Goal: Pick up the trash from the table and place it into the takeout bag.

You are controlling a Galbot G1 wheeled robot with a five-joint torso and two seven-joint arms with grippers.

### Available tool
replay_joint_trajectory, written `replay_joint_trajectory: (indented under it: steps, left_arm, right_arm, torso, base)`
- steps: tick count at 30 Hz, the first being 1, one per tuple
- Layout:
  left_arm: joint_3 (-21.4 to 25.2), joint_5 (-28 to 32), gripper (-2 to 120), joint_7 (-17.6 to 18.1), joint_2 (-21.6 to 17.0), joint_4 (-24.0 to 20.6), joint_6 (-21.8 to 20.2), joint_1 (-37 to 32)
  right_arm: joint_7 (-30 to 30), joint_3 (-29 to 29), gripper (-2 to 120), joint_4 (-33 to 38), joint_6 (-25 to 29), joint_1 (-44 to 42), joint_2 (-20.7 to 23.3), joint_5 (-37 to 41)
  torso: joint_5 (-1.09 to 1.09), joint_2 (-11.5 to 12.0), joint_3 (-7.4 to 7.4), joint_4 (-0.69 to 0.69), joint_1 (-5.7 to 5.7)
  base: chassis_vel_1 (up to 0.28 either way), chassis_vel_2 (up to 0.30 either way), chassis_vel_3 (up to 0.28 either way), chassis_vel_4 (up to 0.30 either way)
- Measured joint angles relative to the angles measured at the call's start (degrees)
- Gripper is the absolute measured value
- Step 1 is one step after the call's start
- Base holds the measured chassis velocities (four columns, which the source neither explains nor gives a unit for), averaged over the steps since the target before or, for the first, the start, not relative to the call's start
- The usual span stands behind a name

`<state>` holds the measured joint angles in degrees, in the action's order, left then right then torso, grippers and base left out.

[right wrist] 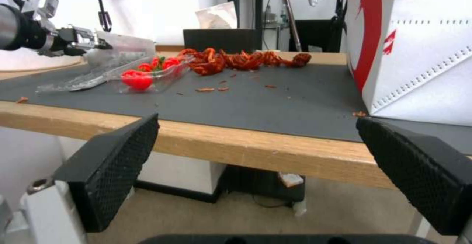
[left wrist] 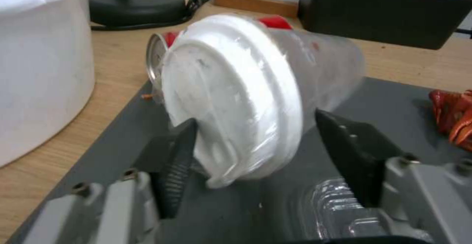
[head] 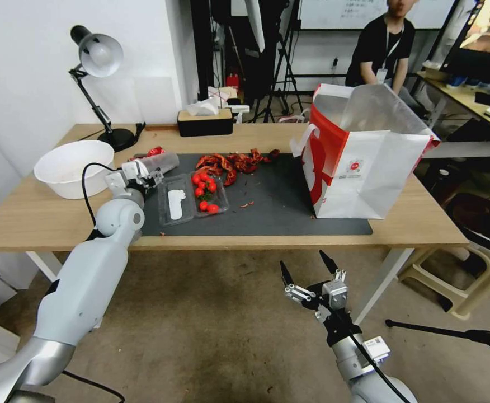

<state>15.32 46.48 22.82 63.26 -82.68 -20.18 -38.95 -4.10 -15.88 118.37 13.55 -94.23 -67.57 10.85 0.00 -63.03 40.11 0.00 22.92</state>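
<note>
Left side of bench: left claw is sitting at the clear plastic cup, which is lying on its side at the mat's left edge, white lid facing the wrist cam. Fingers apart, straddling the lid rim; one pad looks to be touching, not clamped yet. So the pick seems to be just starting, nothing lifted.

Centre: open clamshell tray w/ tomatoes and red shell scraps are still lying on the mat, approx. all trash remaining.

Right: takeout bag is standing upright, mouth open; its inside is hidden, can't tell if anything is in it. Right claw is hanging below bench edge, fingers wide apart, idle.

A red can behind the cup is mostly blocked.
</note>
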Motion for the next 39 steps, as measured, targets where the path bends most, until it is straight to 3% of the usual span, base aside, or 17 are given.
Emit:
replay_joint_trajectory:
  steps: [4,8,15,20,28,30,31,33,34,36,37,39]
  left_arm:
    - [-0.06,-0.08,51,-0.27,0.01,0.05,0.33,-0.08]
    - [-0.08,-0.14,31,-0.50,0.11,0.37,0.81,-0.08]
    - [-0.08,-0.21,13,-1.01,0.16,0.74,1.79,-0.09]
    - [-0.08,-0.29,12,-1.47,0.09,0.53,2.45,-0.38]
    - [-0.05,-1.07,12,-3.62,-0.69,-4.50,5.22,-1.79]
    - [-0.07,-1.35,12,-6.98,-1.73,-6.81,6.84,-2.07]
    - [-0.07,-1.35,12,-6.98,-1.73,-6.81,6.84,-2.07]
    - [-0.16,-1.51,12,-11.84,-2.91,-8.22,8.57,-2.02]
    - [-0.16,-1.51,12,-11.84,-2.91,-8.22,8.57,-2.02]
    - [-0.97,-1.46,12,-18.93,-4.68,-9.07,12.20,-1.06]
    - [-0.97,-1.46,12,-18.93,-4.68,-9.07,12.20,-1.06]
    - [-2.37,0.08,12,-23.82,-6.11,-9.31,15.85,0.40]
  right_arm:
    - [0.00,-0.01,100,0.00,0.03,-0.03,-0.01,-0.03]
    - [-0.02,-0.05,100,0.00,0.11,-0.26,-0.08,-0.14]
    - [-0.03,-0.05,100,0.04,0.13,-0.24,-0.06,-0.18]
    - [-0.03,-0.04,100,0.04,0.12,-0.06,-0.03,-0.17]
    - [0.02,0.07,100,-0.01,0.04,0.16,-0.10,-0.12]
    - [0.03,0.07,100,0.02,0.01,0.18,-0.12,-0.11]
    - [0.03,0.07,100,0.02,0.01,0.18,-0.12,-0.11]
    - [0.03,0.07,100,0.11,0.00,0.09,-0.18,-0.11]
    - [0.03,0.07,100,0.11,0.00,0.09,-0.18,-0.11]
    - [0.03,-0.06,100,0.32,-0.01,-0.16,-0.19,-0.12]
    - [0.03,-0.06,100,0.32,-0.01,-0.16,-0.19,-0.12]
    - [0.04,-0.17,100,0.47,-0.01,-0.36,-0.16,-0.15]
  torso:
    - [0.00,0.00,0.00,0.00,-0.01]
    - [0.00,0.00,0.00,0.00,-0.01]
    - [0.00,0.00,0.00,0.00,-0.01]
    - [0.00,0.00,0.00,0.00,-0.01]
    - [0.00,0.00,0.00,0.00,0.00]
    - [0.00,0.00,0.00,0.00,-0.01]
    - [0.00,0.00,0.00,0.00,-0.01]
    - [0.00,0.00,0.00,0.00,0.00]
    - [0.00,0.00,0.00,0.00,0.00]
    - [0.00,0.00,0.00,0.01,0.00]
    - [0.00,0.00,0.00,0.01,0.00]
    - [0.00,0.00,0.00,0.01,-0.01]
  base:
    - [0.000,0.000,0.000,0.000]
    - [0.000,0.000,0.000,0.000]
    - [0.000,0.000,0.000,0.000]
    - [0.000,0.000,0.000,0.000]
    - [0.000,0.000,0.000,0.000]
    - [0.000,0.000,0.000,0.000]
    - [0.000,0.000,0.000,0.000]
    - [0.000,0.000,0.000,0.000]
    - [0.000,0.000,0.000,0.000]
    - [0.000,0.000,0.000,0.000]
    - [0.000,0.000,0.000,0.000]
    - [0.000,0.000,0.000,0.000]
